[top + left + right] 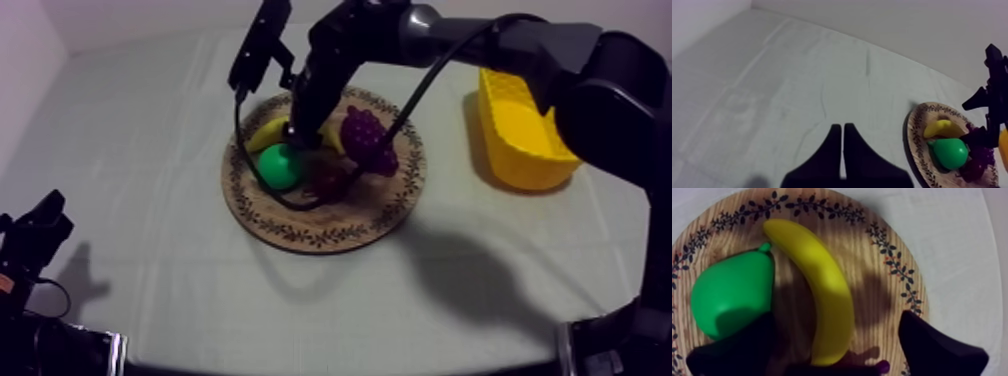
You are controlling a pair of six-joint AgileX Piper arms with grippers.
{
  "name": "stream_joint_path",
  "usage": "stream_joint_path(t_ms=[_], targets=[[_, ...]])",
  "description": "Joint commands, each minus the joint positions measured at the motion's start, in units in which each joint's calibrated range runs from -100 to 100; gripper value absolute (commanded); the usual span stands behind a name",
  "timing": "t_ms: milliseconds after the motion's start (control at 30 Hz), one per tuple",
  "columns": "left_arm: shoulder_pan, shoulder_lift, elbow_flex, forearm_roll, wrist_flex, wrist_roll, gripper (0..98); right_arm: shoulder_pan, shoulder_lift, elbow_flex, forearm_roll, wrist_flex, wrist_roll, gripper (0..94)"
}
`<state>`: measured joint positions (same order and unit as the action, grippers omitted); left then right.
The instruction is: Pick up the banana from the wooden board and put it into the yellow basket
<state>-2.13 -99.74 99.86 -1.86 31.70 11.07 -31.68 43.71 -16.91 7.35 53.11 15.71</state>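
Board [330, 228] holds banana [822, 288], pear [732, 293], grapes [368, 140]; basket [525, 160] stands near it on the cloth [150, 150] (right claw [837, 317] wide astride banana, left claw [842, 127] narrow).

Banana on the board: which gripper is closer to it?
Right. The right gripper is directly over the banana, open, with a finger on each side of it. The left gripper sits shut, well away from the wooden board.

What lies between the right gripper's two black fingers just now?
In the right wrist view, the curved yellow toy banana on the round wooden board; the right gripper stands open astride it.
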Motion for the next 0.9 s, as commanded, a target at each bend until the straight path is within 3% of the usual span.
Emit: stream_joint_path(t_ms=[0, 633, 867], targets=[[0.0, 0.0, 0.0, -0.02, 0.0, 0.0, 0.1, -0.1, 0.5, -0.1, -0.1, -0.1, 0.0, 90.6], [0.0, 0.0, 0.0, -0.02, 0.0, 0.0, 0.1, -0.6, 6.0, -1.7, 1.1, -2.3, -1.4, 89.1], [0.0, 0.0, 0.0, -0.02, 0.0, 0.0, 0.1, -0.5, 6.7, -2.3, 0.6, -2.8, -1.4, 74.1]])
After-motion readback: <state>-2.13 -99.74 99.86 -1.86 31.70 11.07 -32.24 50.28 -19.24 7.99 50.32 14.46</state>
